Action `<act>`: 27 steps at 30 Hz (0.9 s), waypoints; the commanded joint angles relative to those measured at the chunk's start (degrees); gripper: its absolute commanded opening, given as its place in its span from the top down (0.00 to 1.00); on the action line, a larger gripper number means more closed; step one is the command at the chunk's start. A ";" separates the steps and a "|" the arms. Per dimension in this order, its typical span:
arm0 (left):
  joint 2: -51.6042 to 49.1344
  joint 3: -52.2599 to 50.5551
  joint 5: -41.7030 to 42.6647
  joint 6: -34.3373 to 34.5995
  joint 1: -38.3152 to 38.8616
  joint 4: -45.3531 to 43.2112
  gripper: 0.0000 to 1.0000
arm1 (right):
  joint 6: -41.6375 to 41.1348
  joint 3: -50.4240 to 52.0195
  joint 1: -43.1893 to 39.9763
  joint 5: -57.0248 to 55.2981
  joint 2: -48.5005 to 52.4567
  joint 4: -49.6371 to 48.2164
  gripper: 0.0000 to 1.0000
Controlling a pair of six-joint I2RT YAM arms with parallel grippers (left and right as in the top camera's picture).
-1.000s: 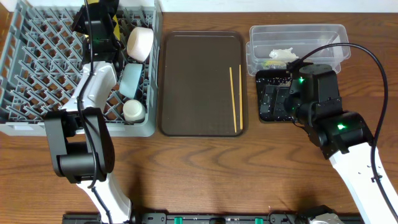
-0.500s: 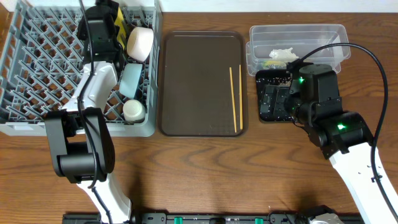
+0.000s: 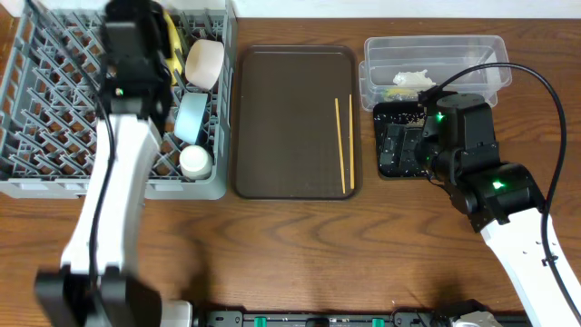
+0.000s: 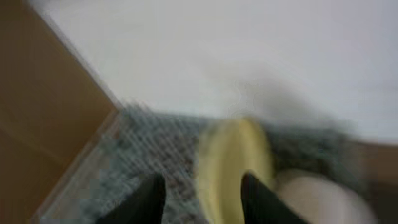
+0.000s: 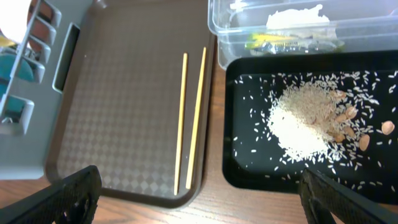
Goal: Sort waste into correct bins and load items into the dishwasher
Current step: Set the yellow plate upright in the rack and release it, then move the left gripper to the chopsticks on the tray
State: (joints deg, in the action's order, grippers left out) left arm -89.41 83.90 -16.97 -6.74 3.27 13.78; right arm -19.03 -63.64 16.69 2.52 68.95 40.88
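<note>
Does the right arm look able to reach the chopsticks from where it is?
Probably yes. The chopsticks lie uncovered on the brown tray, and the right gripper hangs open close by, at the black tray's near edge.

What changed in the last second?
The left arm unfolded from its bent pose and rose higher above the rack. Its view is blurred, so whether the left gripper holds the yellow plate is unclear. The plate, the chopsticks on the brown tray, and the right gripper, open over the black tray, stayed put.
</note>
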 commanded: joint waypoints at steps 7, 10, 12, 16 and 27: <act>-6.51 -2.05 23.67 23.41 13.00 10.54 0.58 | -0.20 -0.35 -0.28 -0.81 0.09 -0.13 0.01; -11.78 -2.03 23.65 25.92 17.14 10.32 0.58 | -0.20 -0.35 -0.26 -0.81 0.09 -0.11 0.01; -15.13 -2.03 23.43 26.64 20.09 9.75 0.58 | -0.20 -0.35 -0.28 -0.81 0.09 -0.13 0.01; -20.96 -2.03 19.32 29.83 25.16 8.87 0.58 | -0.20 -0.35 -0.28 -0.81 0.09 -0.11 0.01; -29.75 -2.03 14.40 33.68 31.69 4.85 0.57 | -0.20 -0.33 -0.26 -0.81 0.09 -0.11 0.01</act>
State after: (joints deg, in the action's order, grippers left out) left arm -118.58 82.21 0.43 25.56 34.04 19.25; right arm -19.03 -63.64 16.69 2.52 68.95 40.88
